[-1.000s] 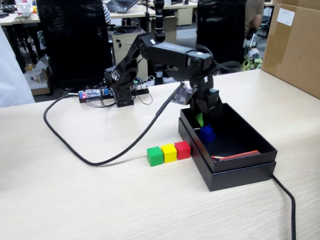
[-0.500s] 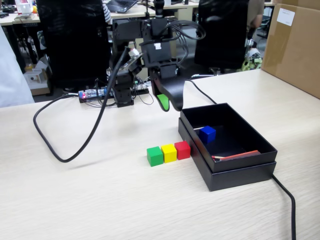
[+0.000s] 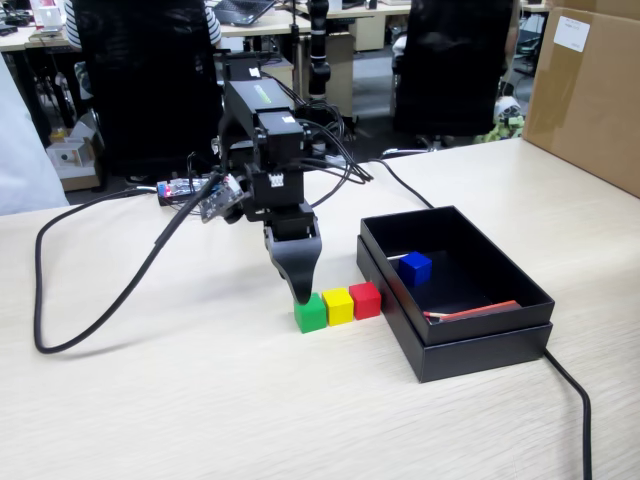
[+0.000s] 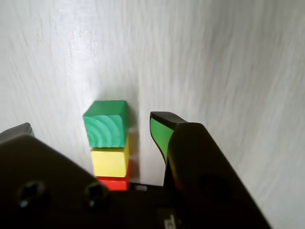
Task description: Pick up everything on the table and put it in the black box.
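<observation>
Cubes on table: green cube (image 3: pixel 310 313), yellow cube (image 3: pixel 338 305) and red cube (image 3: pixel 365 299) sit touching in a row on the table (image 3: pixel 200 400), just left of the black box (image 3: pixel 470 345).
Black box contents: blue cube (image 3: pixel 415 268) on the floor toward the far left corner; a thin red-orange stick (image 3: pixel 472 312) leans along the near wall.
Gripper: gripper (image 3: pixel 300 296) hangs tip-down right over the green cube's far left edge.
Wrist view only: jaws are spread, one green-padded tip right of the green cube (image 4: pixel 106 123), the other at the frame's left edge; the cube lies between them, untouched.
Around: a black cable (image 3: pixel 90 300) loops across the table's left; a brown carton (image 3: pixel 590 90) stands far right.
</observation>
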You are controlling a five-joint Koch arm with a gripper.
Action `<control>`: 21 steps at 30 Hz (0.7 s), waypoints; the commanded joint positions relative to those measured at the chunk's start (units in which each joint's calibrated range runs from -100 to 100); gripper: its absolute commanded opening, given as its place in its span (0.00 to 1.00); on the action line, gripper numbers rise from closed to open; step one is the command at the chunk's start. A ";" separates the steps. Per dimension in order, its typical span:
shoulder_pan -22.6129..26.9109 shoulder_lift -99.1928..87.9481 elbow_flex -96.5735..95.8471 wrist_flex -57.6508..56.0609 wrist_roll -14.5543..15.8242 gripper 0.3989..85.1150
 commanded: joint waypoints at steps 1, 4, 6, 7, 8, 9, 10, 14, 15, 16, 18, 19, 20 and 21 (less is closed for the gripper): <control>0.00 2.14 6.68 0.00 -0.10 0.56; 0.24 5.70 9.22 0.08 -0.10 0.56; 0.44 7.42 9.76 0.08 -0.15 0.55; 0.49 7.77 9.76 0.00 -0.15 0.55; 0.78 9.60 9.76 0.00 -0.10 0.54; 0.83 9.95 9.76 0.00 -0.05 0.53; 0.88 10.29 9.76 0.00 0.05 0.52; 0.93 11.78 9.85 0.08 0.15 0.48; 0.93 12.13 9.85 0.00 0.15 0.43; 0.88 12.13 10.13 0.00 0.15 0.36; 0.88 12.24 10.76 0.00 0.24 0.26; 0.88 12.24 11.12 0.00 0.29 0.21; 0.83 12.24 11.40 0.00 0.29 0.18; 0.78 12.36 11.85 0.08 0.29 0.15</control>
